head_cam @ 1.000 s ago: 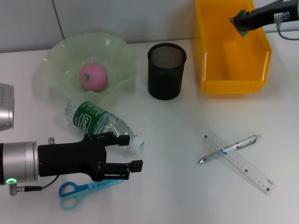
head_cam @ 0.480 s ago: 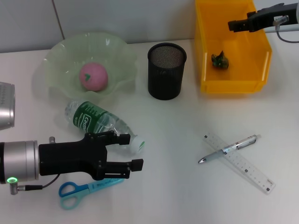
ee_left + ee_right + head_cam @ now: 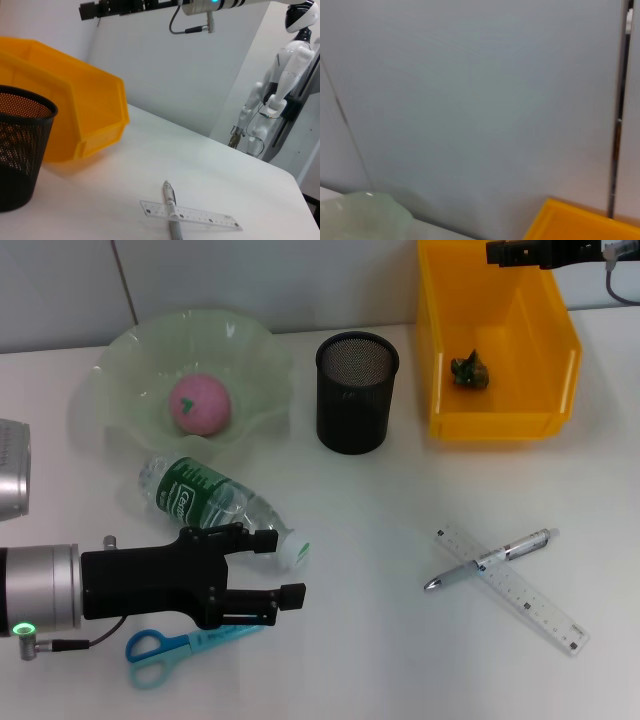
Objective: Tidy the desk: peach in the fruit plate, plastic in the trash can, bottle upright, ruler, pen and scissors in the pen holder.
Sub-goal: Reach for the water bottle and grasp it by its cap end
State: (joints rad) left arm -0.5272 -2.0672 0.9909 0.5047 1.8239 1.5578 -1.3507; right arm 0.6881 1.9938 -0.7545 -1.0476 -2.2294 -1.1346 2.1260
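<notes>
The right hand (image 3: pixel 497 253) is high above the back edge of the yellow bin (image 3: pixel 444 360), and I cannot tell if it is open or closed. A crumpled dark green piece of plastic (image 3: pixel 469 371) lies on the floor of this bin, apart from the hand. The left hand (image 3: pixel 285 565) is at the near left of the white bench (image 3: pixel 400 640), with its fingers spread open and holding nothing; its upper finger is just beside the cap of the bottle (image 3: pixel 221 502), which lies on its side with a green label. The blue scissors (image 3: pixel 185 647) lie flat just below this hand. The pink peach (image 3: pixel 200 403) sits inside the pale green fruit plate (image 3: pixel 130 350) at the back left. The black mesh pen holder (image 3: pixel 356 392) stands upright between the plate and the bin. At the near right, the pen (image 3: pixel 490 558) lies across the transparent ruler (image 3: pixel 512 587), touching it, and both are well apart from the holder.
</notes>
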